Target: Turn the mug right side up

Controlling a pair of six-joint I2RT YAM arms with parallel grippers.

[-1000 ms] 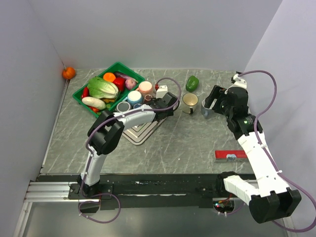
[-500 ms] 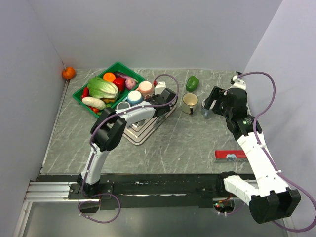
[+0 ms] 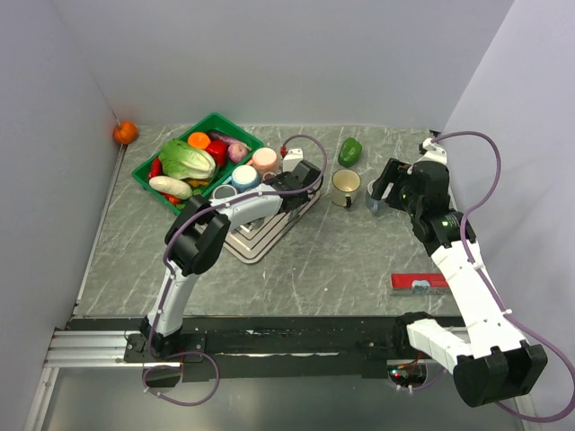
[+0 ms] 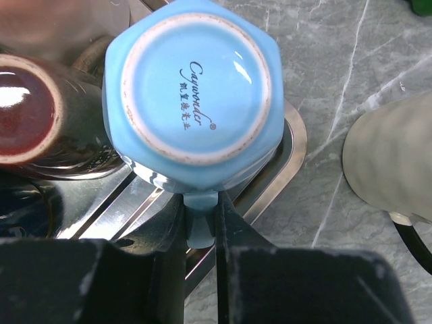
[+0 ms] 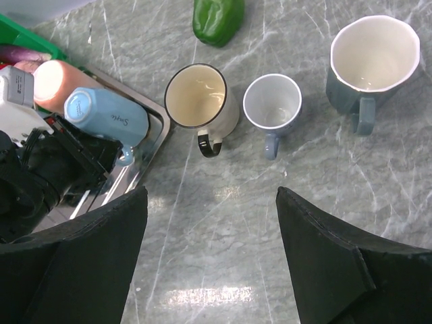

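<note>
A light blue mug (image 4: 192, 88) is tipped over the metal tray (image 4: 291, 145), its printed base facing the left wrist camera. My left gripper (image 4: 200, 219) is shut on the mug's handle. In the top view the blue mug (image 3: 244, 175) sits at the tray's far end with my left gripper (image 3: 271, 185) beside it. The right wrist view shows the mug (image 5: 106, 116) lying tilted, handle toward the left gripper. My right gripper (image 5: 212, 270) is open and empty, high above bare table; in the top view it (image 3: 384, 190) hovers at the right.
Upright near the tray: a cream mug (image 5: 201, 101), a small grey-blue mug (image 5: 272, 106) and a dark teal mug (image 5: 373, 61). A green pepper (image 3: 349, 151) lies behind them. A green vegetable crate (image 3: 142, 174) is far left, a pink cup (image 3: 264, 159) beside it, a red bar (image 3: 420, 281) at right.
My left wrist has shifted a little toward the far side, and the gripper has closed on the blue mug's handle. The right arm has barely moved.
</note>
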